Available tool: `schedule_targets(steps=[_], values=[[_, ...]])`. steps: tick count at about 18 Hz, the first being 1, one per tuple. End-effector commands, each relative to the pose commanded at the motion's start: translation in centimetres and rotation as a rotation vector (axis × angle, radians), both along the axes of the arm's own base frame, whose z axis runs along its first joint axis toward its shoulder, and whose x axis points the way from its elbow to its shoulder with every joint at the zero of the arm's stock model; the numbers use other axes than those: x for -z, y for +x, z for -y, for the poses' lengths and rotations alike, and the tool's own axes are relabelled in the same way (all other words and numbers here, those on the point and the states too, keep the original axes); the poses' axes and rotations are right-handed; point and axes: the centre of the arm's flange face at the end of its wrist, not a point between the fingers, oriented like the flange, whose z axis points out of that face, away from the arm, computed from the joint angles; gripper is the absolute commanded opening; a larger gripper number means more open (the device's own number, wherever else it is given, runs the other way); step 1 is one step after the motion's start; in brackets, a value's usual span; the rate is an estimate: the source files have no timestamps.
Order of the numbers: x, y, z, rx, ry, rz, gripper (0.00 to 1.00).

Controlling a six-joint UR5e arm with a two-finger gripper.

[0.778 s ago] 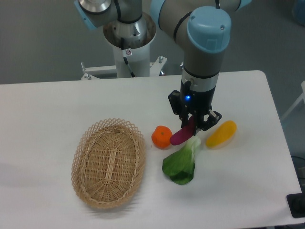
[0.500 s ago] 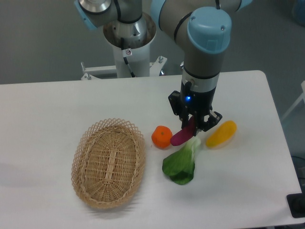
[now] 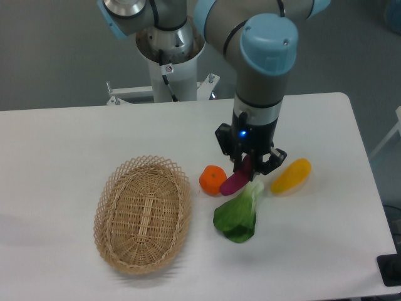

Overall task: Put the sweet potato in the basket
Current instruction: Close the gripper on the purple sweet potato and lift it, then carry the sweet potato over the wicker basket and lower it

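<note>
Gripping smooth tapered sweet potato (image 3: 235, 182): end effector (image 3: 249, 168); woven oval basket (image 3: 143, 213) apart.

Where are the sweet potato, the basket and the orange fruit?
Sweet potato (image 3: 233, 182), fixed camera view, on its lower purple end below the gripper.
Basket (image 3: 143, 213), fixed camera view, on its woven floor.
Orange fruit (image 3: 212, 179), fixed camera view, on its middle.

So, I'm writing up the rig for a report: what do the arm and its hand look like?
The arm is built of thick grey cylindrical segments with light-blue round joint caps. A black cable runs down its white pedestal. The hand is black and compact, with two short fingers and a small blue light glowing on its body.
</note>
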Motion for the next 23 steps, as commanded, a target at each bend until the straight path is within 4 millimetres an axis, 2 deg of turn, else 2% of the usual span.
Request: schedule_targets(steps=[2, 4, 6, 8, 10, 13, 16, 22, 23], values=[[1.3, 2.3, -0.6, -0.005, -0.013, 0.017, 0.25], [1.6, 5.4, -0.1, 0.009, -0.023, 0.033, 0.24], [3.3, 8.8, -0.7, -0.015, -0.027, 0.053, 0.24], [5.3, 11.5, -2.2, -0.087, 0.0, 0.05, 0.25], [7.8, 13.9, -4.6, -0.146, 0.033, 0.02, 0.25], [12.1, 17.5, -7.1, -0.138, -0.006, -0.053, 0.25], [15.9, 18.6, -7.8, -0.115, -0.066, -0.048, 0.26], [20.0, 19.5, -8.3, -0.048, -0.133, -0.031, 0.26], [20.1, 19.6, -8.2, -0.046, -0.134, -0.03, 0.26]])
